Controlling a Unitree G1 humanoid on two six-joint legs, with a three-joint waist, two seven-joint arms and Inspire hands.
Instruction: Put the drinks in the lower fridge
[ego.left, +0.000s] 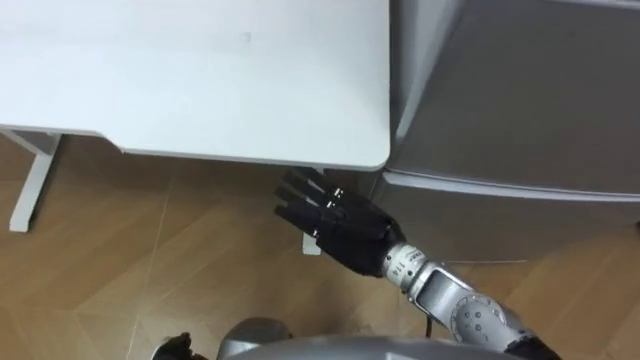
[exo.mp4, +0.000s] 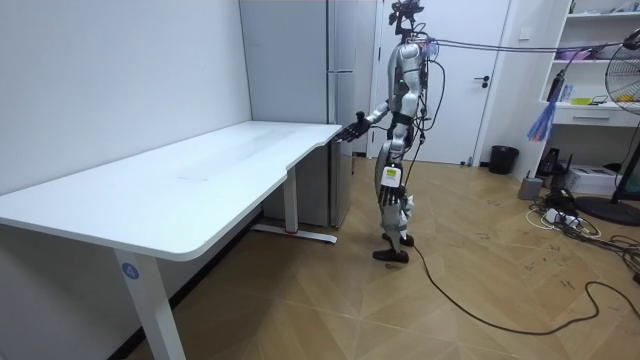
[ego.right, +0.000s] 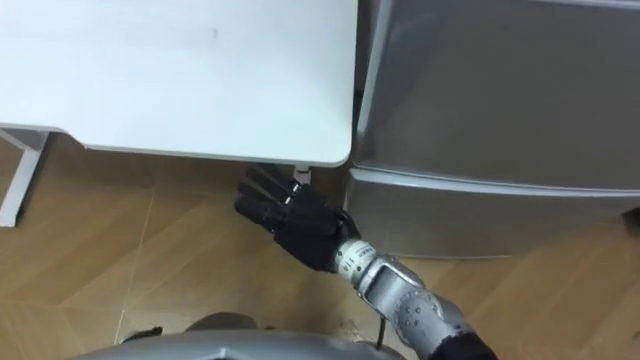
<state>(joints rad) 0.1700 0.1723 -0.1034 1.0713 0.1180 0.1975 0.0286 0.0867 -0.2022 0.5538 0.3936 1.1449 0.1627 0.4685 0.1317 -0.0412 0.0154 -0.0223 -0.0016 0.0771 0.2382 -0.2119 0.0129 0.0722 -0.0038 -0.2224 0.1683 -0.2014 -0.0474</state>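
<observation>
Left eye view: right hand (ego.left: 335, 225) flat off table (ego.left: 200, 80) corner, fridge (ego.left: 520, 100) beside

Bright, even light falls from overhead. The white desk (ego.left: 200, 70) top glares softly and shades the wooden floor (ego.left: 100, 270) beneath it. The grey fridge (ego.left: 520, 90) door shows a dull sheen.

in the eye views the table (ego.left: 200, 80) fills the upper left of the frame and the fridge (ego.left: 520, 90) the upper right, just beside the table's right edge. the lower door (ego.left: 510, 225) of the fridge lies at middle right. the right hand (ego.left: 335, 222) is at lower centre, below the table's corner and left of that door. in the room view the table runs from lower left to centre, with the fridge behind its far end and a fan (exo.mp4: 628, 75) at the right edge.
</observation>
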